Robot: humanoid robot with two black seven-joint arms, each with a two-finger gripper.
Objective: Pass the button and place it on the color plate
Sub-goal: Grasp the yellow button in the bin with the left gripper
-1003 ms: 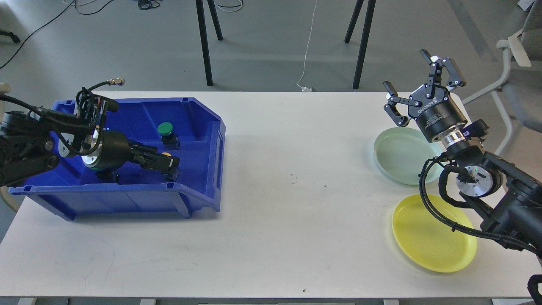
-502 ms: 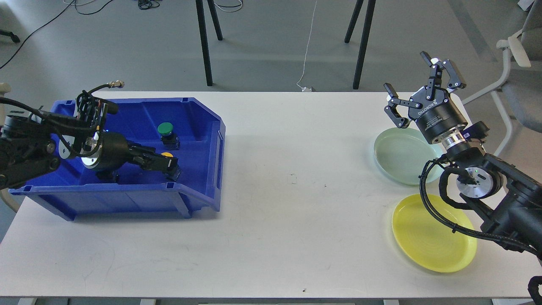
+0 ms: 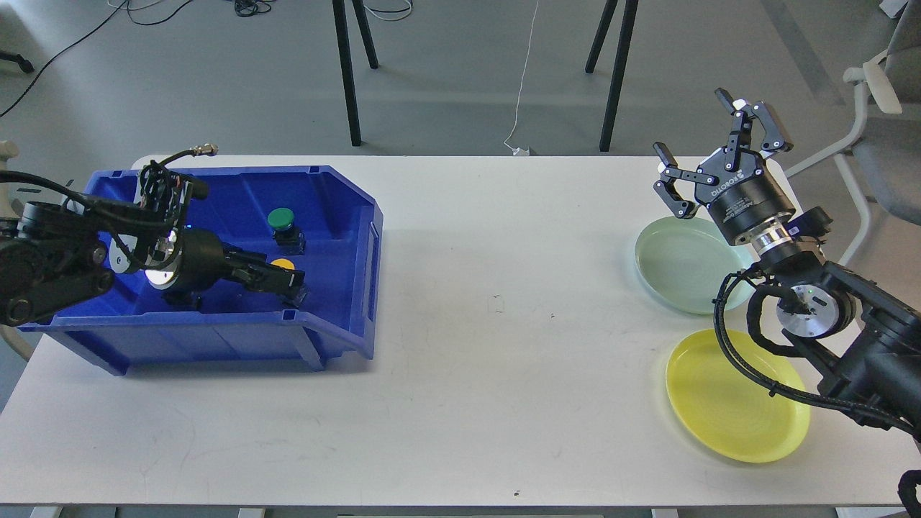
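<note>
A blue bin (image 3: 338,237) stands at the table's left. A green button (image 3: 281,219) on a black base sits at its back. A yellow button (image 3: 283,264) lies just in front of it, mostly covered by my left gripper (image 3: 291,284). That gripper reaches low into the bin with its dark fingers right at the yellow button; I cannot tell them apart. My right gripper (image 3: 712,158) is open and empty, held in the air above the far edge of the pale green plate (image 3: 676,266). A yellow plate (image 3: 727,410) lies in front of that.
The bin's walls surround my left gripper; its low front lip faces right. Black stand legs (image 3: 349,72) and a chair (image 3: 885,144) are beyond the table. White tabletop (image 3: 504,302) lies between bin and plates.
My left wrist has shifted slightly right and down inside the bin, fingers staying at the yellow button. My right gripper has barely moved.
</note>
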